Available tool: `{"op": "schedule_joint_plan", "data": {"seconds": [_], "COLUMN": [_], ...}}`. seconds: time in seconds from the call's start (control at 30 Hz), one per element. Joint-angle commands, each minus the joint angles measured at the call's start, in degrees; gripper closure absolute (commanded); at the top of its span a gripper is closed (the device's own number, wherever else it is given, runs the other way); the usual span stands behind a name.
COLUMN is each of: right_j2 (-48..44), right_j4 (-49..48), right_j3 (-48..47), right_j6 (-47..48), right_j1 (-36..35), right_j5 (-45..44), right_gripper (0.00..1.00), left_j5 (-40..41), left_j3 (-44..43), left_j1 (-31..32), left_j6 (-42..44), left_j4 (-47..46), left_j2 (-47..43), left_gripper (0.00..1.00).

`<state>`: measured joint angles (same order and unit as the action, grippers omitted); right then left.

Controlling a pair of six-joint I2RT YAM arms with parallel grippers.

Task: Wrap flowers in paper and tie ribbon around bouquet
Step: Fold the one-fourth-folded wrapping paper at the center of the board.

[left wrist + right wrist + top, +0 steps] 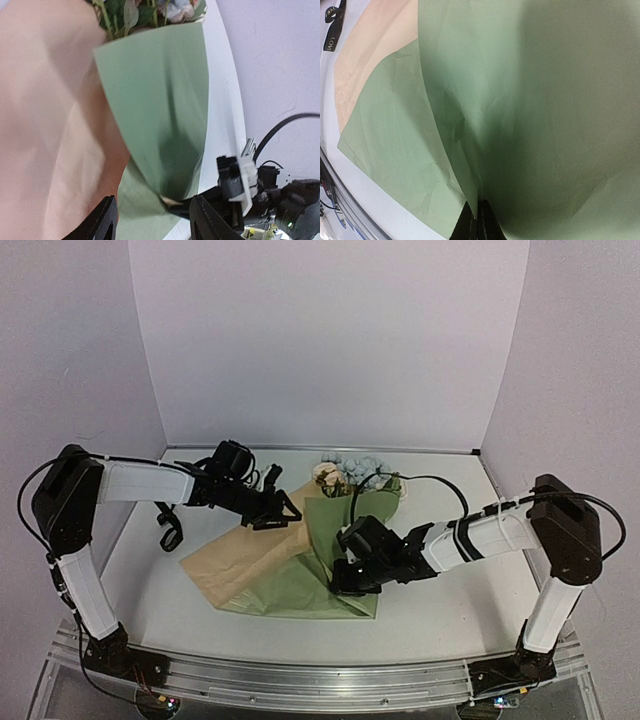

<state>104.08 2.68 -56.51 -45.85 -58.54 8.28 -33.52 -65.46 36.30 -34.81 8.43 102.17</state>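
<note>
The flowers (345, 472) lie at the back centre, their heads poking out of the olive-green paper (300, 585), which is folded over them into a loose cone. A flap of the paper's tan reverse (240, 558) spreads to the left. My right gripper (345, 578) is shut on a raised fold of the paper (530, 110) at the cone's narrow end, the fingertips (485, 222) pinched together. My left gripper (282, 512) hovers open over the tan flap, with nothing between its fingers (102, 220). The wrapped flowers (150, 10) show beyond the green paper (160, 100). The black ribbon (168, 528) lies left of the paper.
White walls close in the table at the back and both sides. An aluminium rail (300, 680) runs along the near edge. A black cable (430, 480) from the right arm arcs near the flower heads. The lettered ribbon (332, 27) shows at the right wrist view's upper left.
</note>
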Motion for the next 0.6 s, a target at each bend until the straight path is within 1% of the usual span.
{"op": "schedule_joint_plan", "data": {"seconds": [0.0, 0.17, 0.33, 0.4, 0.47, 0.5, 0.57], "right_j2": [0.59, 0.17, -0.34, -0.32, -0.5, -0.59, -0.72], "right_j4": [-1.31, -1.34, -1.31, -1.29, -1.19, -1.02, -0.39], "right_j3": [-0.52, 0.39, 1.48, 1.72, 2.02, 2.14, 2.09], "right_j6": [1.4, 1.71, 1.82, 1.84, 1.9, 1.9, 1.92], "right_j1": [-0.35, -0.38, -0.36, -0.36, -0.35, -0.36, -0.38], "right_j5": [-0.18, -0.65, -0.99, -1.01, -1.35, -1.56, -1.86], "right_gripper": [1.0, 1.0, 1.0, 1.0, 1.0, 1.0, 1.0], "left_j5": [-3.13, -3.03, -4.12, -5.11, -5.84, -6.01, -6.13], "left_j3": [-8.62, -15.4, -17.54, -17.67, -17.34, -17.18, -16.82], "left_j1": [-0.24, -0.25, -0.27, -0.19, -0.18, -0.15, -0.18], "left_j6": [1.53, 2.15, 0.63, -0.37, -1.21, -1.49, -1.92], "left_j4": [-0.97, 0.66, -1.51, -3.05, -4.35, -4.79, -5.28], "left_j2": [7.42, 14.85, 18.72, 19.46, 19.97, 20.12, 20.26], "left_gripper": [0.48, 0.48, 0.5, 0.54, 0.61, 0.65, 0.77]}}
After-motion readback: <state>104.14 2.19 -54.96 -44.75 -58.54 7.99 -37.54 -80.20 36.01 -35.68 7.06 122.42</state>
